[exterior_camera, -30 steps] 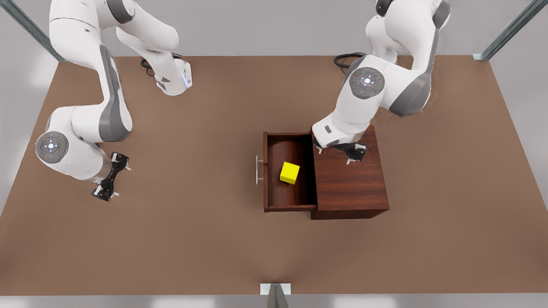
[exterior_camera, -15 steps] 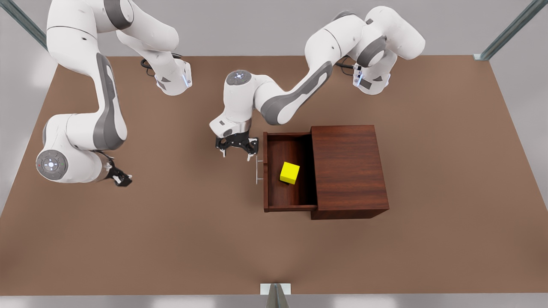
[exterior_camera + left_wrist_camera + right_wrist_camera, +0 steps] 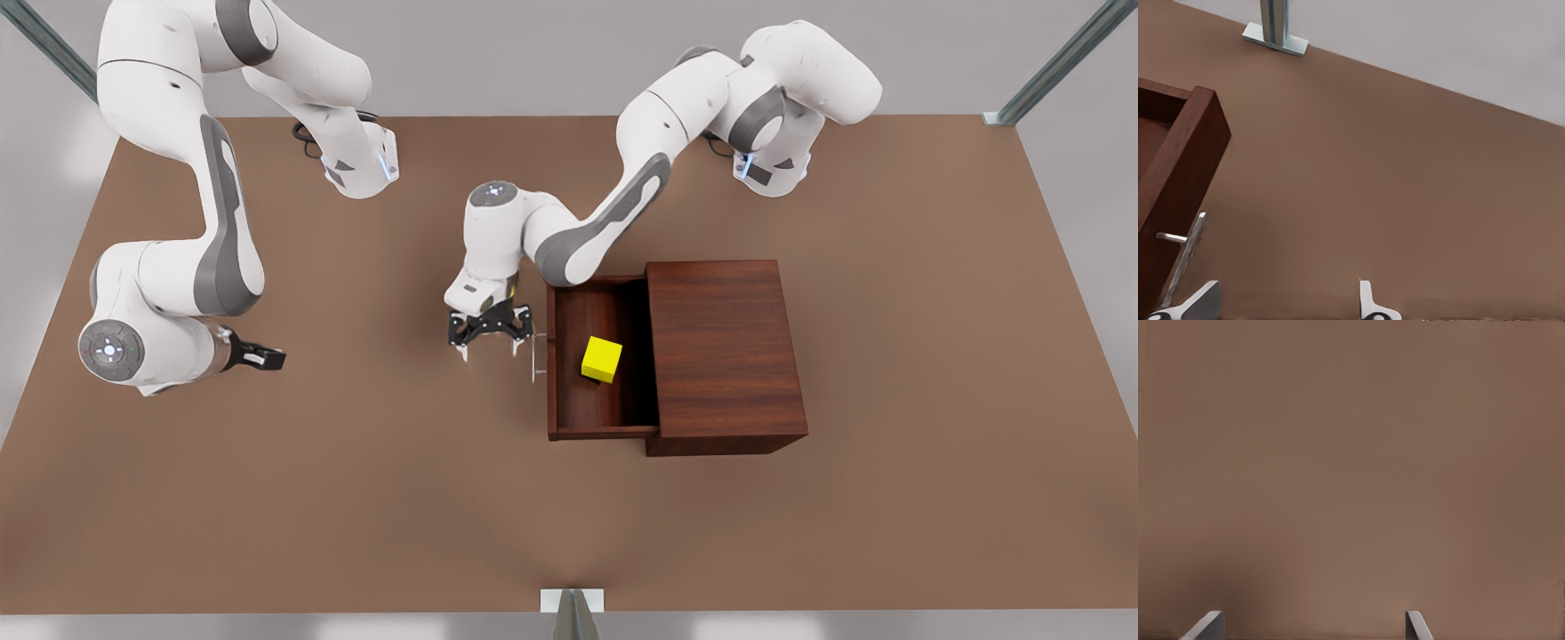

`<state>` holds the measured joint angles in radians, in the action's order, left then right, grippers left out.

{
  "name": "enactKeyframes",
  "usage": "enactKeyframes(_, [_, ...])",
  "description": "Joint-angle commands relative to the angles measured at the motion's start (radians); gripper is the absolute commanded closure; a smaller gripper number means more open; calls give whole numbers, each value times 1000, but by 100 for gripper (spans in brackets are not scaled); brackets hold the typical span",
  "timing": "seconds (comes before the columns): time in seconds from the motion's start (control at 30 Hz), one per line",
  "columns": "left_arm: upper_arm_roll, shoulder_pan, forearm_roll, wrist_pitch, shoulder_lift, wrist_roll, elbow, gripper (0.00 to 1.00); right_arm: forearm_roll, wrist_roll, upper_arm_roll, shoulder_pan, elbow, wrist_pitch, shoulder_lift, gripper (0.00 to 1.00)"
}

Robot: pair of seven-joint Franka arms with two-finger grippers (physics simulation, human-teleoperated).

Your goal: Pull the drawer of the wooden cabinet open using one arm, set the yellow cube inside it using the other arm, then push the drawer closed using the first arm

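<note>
Drawer [image 3: 594,418] stands pulled out of the cabinet [image 3: 725,356] with the cube [image 3: 602,359] inside, its handle [image 3: 534,354] just beside the left hand [image 3: 488,347], fingers spread wide, on the side away from the cabinet, while the right hand [image 3: 263,358], also spread, waits far across the desk [image 3: 356,498].

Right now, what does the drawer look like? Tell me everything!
The drawer is a shallow tray of dark reddish-brown wood with visible grain. It sticks out of the wooden cabinet, pulled open toward the front view's left. A thin silver bar handle sits on its front panel. The yellow cube rests inside on its floor. The left gripper, fingers open, hovers right beside the handle.
</note>
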<state>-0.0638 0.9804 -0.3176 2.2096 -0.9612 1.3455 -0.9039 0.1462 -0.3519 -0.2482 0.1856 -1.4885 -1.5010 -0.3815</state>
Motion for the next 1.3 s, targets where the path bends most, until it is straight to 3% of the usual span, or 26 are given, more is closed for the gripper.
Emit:
enactKeyframes(0.0, [1,17,-1,-62,1,259,0,0,0,320,0,0,1,2,1,0])
enactKeyframes(0.4, [27,57,2,-108,-13,-77,-4,0,0,310,0,1,17,4,0,0])
enactKeyframes(0.8, [13,-3,6,56,-48,21,53,0,-5,263,3,6,59,38,46,0])
enactKeyframes(1.27, [-1,-17,-1,-27,-91,-126,40,0,-2,240,1,2,59,39,41,0])
